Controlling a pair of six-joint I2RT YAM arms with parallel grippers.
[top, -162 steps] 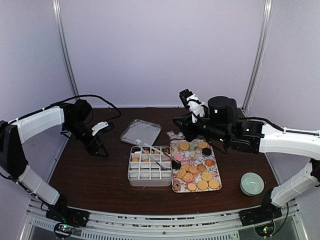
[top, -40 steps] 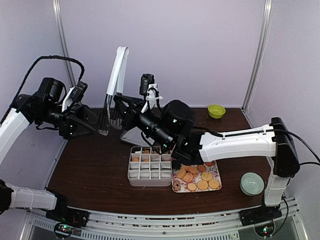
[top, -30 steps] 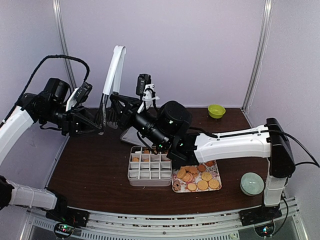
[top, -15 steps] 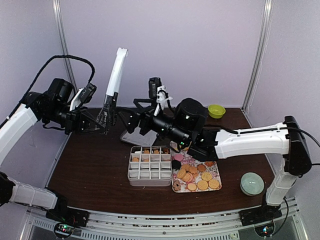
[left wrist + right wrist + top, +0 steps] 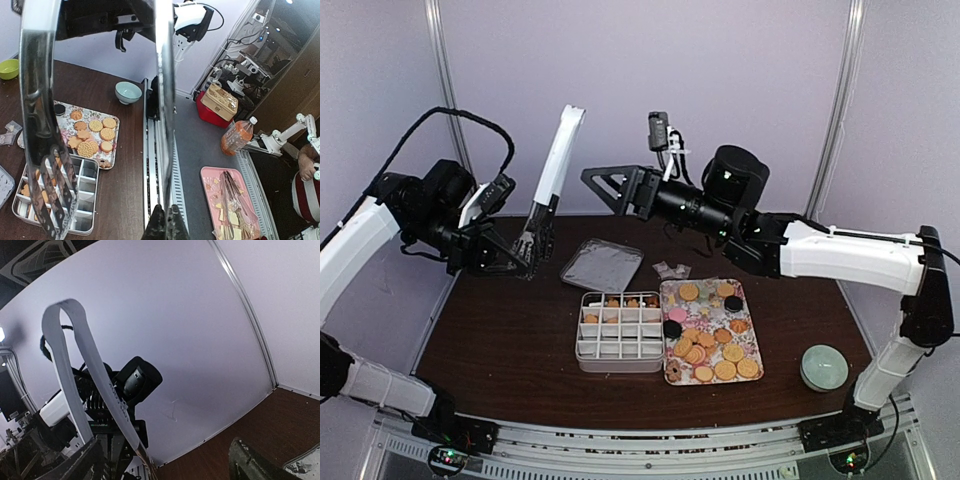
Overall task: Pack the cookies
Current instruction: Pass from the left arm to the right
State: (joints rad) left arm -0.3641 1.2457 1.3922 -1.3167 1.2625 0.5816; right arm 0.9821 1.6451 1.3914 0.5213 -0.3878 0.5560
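Note:
The cookies [image 5: 712, 338], mostly golden with a few pink and dark ones, lie on a floral tray [image 5: 669, 376]; some sit in the back row of a grey compartment box [image 5: 618, 338]. My left gripper [image 5: 525, 260] is raised over the table's left side, shut on one blade of the metal tongs [image 5: 552, 170], which stand up and lean right. The left wrist view shows my fingers [image 5: 159, 226] clamped on that blade [image 5: 164, 100], with the cookies [image 5: 92, 135] below. My right gripper [image 5: 605, 186] hangs open in the air to the right of the tongs, apart from them; its wrist view shows the tongs [image 5: 75, 375].
The box's grey lid [image 5: 602, 265] lies behind the box, beside a small wrapper [image 5: 670, 270]. A pale green round container [image 5: 823, 367] sits at front right. A green bowl [image 5: 7, 68] shows in the left wrist view. The right arm spans the back of the table.
My right gripper opened, let go of the tongs and drew back up and to the right. My left gripper closed on the tongs and now holds them alone, higher.

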